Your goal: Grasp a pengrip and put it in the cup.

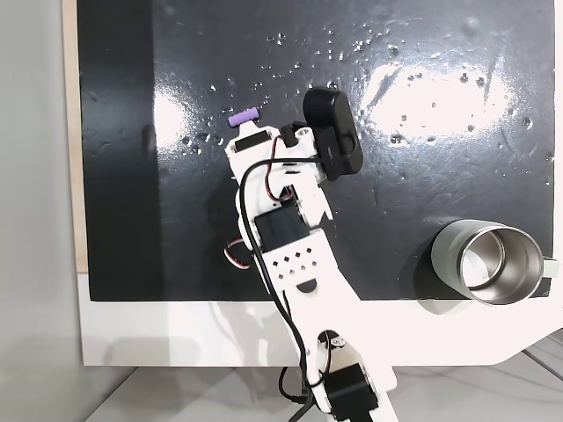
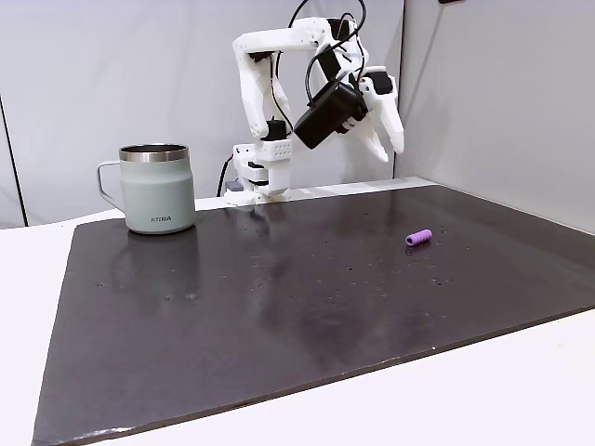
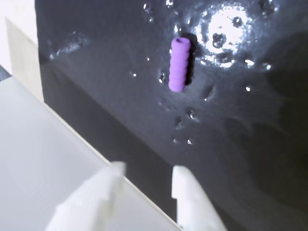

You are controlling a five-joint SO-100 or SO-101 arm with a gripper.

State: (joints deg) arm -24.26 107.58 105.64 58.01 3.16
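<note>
One small ribbed purple rubber pengrip (image 3: 178, 65) lay on the black counter (image 2: 279, 297); our white pincer (image 3: 144, 185) hovered open, empty. We judged it might roll away.

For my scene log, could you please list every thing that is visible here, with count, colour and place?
Small ribbed soft-rubber pengrip: one, light purple, lying on its side on the mat, apart from the cup, ahead of the gripper in the wrist view.
Metal tumbler cup with handle: one, grey-green with shiny steel inside, upright near a mat corner.
Mat: one, black, glossy, covering most of the table.
Table: one, white.
Robot arm: one, white with black motors and cables.
Gripper: one, white, fingers apart, raised above the mat, holding nothing.
</note>
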